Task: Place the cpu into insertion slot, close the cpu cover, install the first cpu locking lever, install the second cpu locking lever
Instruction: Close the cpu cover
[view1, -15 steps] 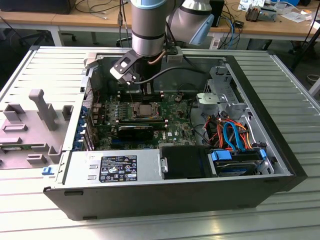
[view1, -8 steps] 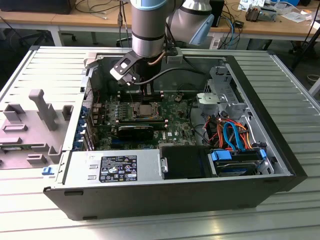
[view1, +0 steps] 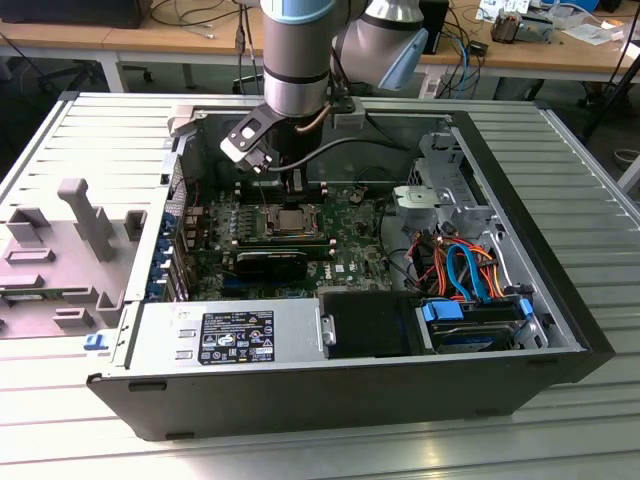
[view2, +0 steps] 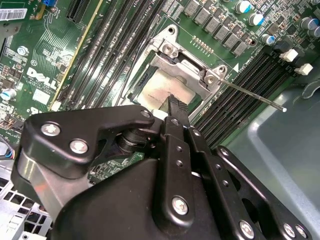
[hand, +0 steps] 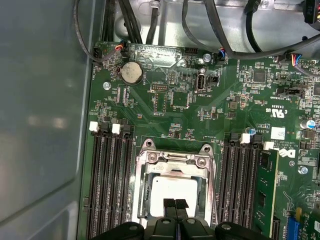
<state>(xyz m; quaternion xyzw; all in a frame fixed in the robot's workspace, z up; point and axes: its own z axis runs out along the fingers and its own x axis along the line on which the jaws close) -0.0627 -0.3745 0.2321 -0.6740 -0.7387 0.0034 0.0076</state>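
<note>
Exterior view is showing a big open computer case (view1: 300, 400) lying on a metal table (view1: 580, 420). The robot arm (view1: 295, 60) is reaching down into the case from above. Its gripper (view1: 293, 188) is hanging right over the green board (view1: 350, 260), close to the far wall of the case. A silver power box (view1: 230, 335) is sitting at the near side. Blue and orange cables (view1: 465, 270) are lying toward the exterior view's right. A grey plastic holder (view1: 70, 250) is resting on the table at the exterior view's left.

In the first wrist view, the cpu (hand: 172, 186) is sitting inside the insertion slot (hand: 136, 200). The cpu cover (hand: 175, 161) is lying flat on top of it, and the cpu's pale top is peeking through the cover's big square window. Long black memory slots (hand: 107, 185) are running along both sides of the insertion slot. A round silver battery (hand: 132, 72) is sitting farther off on the green board.

The gripper's fingers (hand: 169, 205) are pressing close together, with just a thin crack between them, and they are holding nothing. Their tips are pointing down at the cpu's top. They are touching it or almost touching it, and I cannot tell which.

In the second wrist view, a locking lever (view2: 250, 93), a thin metal rod, is sticking out from one corner of the cpu cover and slanting over the memory slots.
</note>
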